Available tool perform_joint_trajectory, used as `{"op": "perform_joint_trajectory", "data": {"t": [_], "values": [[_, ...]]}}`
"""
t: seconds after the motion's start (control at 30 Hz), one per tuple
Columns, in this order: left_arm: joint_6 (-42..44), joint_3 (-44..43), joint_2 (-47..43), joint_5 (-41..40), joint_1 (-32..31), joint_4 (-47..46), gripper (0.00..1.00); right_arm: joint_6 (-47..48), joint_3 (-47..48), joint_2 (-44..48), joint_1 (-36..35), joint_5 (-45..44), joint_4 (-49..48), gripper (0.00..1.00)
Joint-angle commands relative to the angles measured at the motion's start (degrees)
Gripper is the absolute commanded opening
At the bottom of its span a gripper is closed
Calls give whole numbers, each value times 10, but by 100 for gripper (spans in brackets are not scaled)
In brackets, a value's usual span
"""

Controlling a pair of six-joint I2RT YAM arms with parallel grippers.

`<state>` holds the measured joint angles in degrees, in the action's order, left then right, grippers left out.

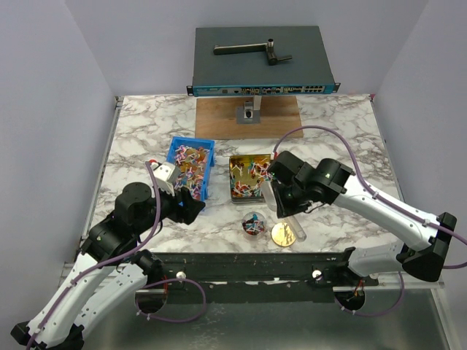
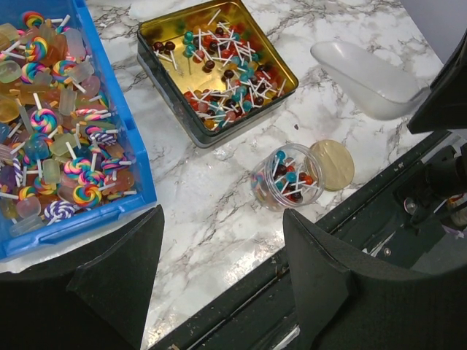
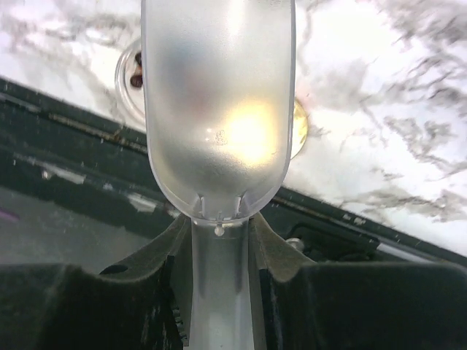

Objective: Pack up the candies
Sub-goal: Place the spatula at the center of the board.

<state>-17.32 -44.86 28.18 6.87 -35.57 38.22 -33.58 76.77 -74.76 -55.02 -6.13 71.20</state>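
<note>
Tin [image 2: 164, 33], jar [image 2: 264, 191] — both hold candies [image 2: 226, 73].

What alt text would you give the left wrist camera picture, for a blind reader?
The open, empty left gripper hangs over a marble table. Below are a blue bin of swirl lollipops at left, a gold tin of small candies, and a clear jar holding a few more, beside a gold lid. A white scoop is at upper right.

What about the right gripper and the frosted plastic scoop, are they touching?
Touching. The right wrist view shows the right gripper shut on the scoop, its handle pinched between both fingers with no gap.
</note>
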Motion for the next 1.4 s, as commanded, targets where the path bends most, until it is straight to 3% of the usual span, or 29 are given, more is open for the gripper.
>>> {"op": "perform_joint_trajectory", "data": {"t": [0.0, 0.5, 0.9, 1.37], "values": [[-1, 6, 6, -2, 3, -8, 69, 13, 8, 20, 12, -103, -61, 1], [0, 7, 19, -7, 3, -8, 69, 98, -118, 38, 91, -223, -293, 1], [0, 7, 36, -11, 4, -9, 69, 107, -222, 45, 167, -240, -468, 1], [1, 7, 53, -17, 4, -10, 69, 93, -317, 26, 256, -285, -599, 1]]}}
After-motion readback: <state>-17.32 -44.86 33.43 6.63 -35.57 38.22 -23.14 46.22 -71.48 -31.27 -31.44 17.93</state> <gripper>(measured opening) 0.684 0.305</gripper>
